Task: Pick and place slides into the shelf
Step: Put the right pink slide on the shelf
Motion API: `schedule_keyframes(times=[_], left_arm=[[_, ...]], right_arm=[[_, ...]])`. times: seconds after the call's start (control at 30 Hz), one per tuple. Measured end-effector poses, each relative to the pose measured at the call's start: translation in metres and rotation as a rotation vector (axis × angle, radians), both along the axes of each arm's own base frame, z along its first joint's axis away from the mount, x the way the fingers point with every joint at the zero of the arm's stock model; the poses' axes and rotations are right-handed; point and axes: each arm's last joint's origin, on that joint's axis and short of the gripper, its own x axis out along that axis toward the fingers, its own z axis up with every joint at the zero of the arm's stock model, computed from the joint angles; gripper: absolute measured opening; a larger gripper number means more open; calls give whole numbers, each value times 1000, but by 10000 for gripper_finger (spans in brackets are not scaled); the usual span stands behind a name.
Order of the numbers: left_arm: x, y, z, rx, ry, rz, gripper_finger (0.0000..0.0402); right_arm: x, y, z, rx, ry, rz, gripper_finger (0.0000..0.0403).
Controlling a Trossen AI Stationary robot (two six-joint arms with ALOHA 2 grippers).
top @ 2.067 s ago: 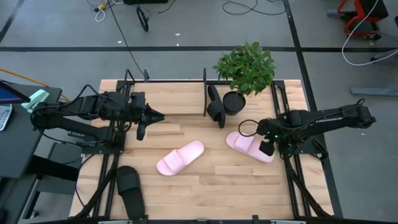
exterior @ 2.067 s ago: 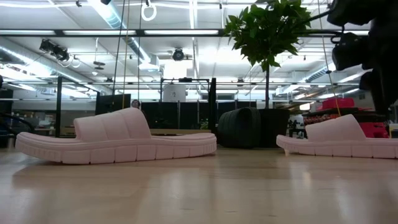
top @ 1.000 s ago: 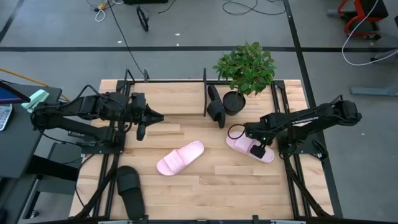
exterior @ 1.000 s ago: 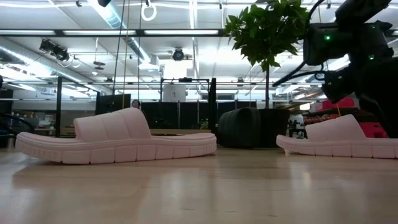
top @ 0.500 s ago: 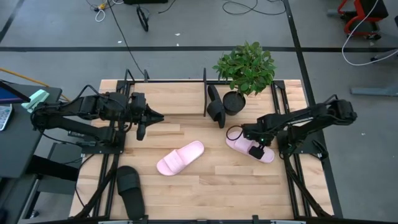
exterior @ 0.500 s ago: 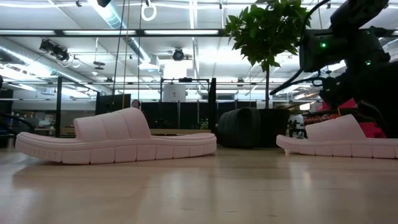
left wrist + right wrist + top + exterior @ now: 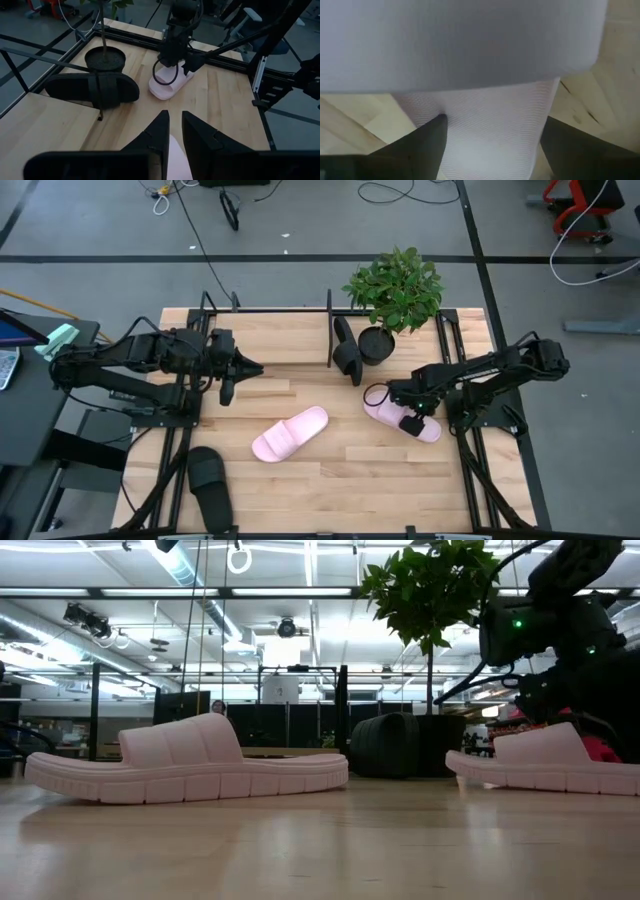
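A pale pink slide [image 7: 383, 408] lies flat on the table's right part. My right gripper [image 7: 410, 420] stands over it, open wide and pointing steeply down. A second pink slide [image 7: 290, 433] lies mid-table. One black slide [image 7: 210, 485] lies by the near left corner. Another black slide [image 7: 347, 350] stands on edge beside the right end post of the shelf [image 7: 330, 330] at the far edge. My left gripper [image 7: 256, 367] hangs above the table's left part, almost shut with only a narrow slit [image 7: 174, 117], and holds nothing. My right gripper [image 7: 492, 120] straddles the pink slide's footbed [image 7: 485, 135] just beside the strap [image 7: 470, 45], one finger at each long side. The fingers [image 7: 427, 137] come from above and lie across the slide. Whether they touch its sides I cannot tell. The slide rests flat on the table.
A potted plant [image 7: 393, 290] stands at the far right, close to the upright black slide. Black arm frames run along the table's left and right edges. Bare wood lies between the two pink slides and along the near edge.
My right gripper has sunk over the right pink slide, its fingers now at the slide's sides. The slides lie where they were.
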Motion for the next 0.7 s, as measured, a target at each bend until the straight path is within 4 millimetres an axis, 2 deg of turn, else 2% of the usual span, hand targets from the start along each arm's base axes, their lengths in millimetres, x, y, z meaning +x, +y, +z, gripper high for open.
schedule_keyframes(times=[0.3,0.7], left_arm=[[0,0,0,1,1,3,48],[0,0,0,22,4,-5,44]], right_arm=[[-4,-1,3,-37,-36,15,201],[-9,-2,7,-89,-30,92,20]])
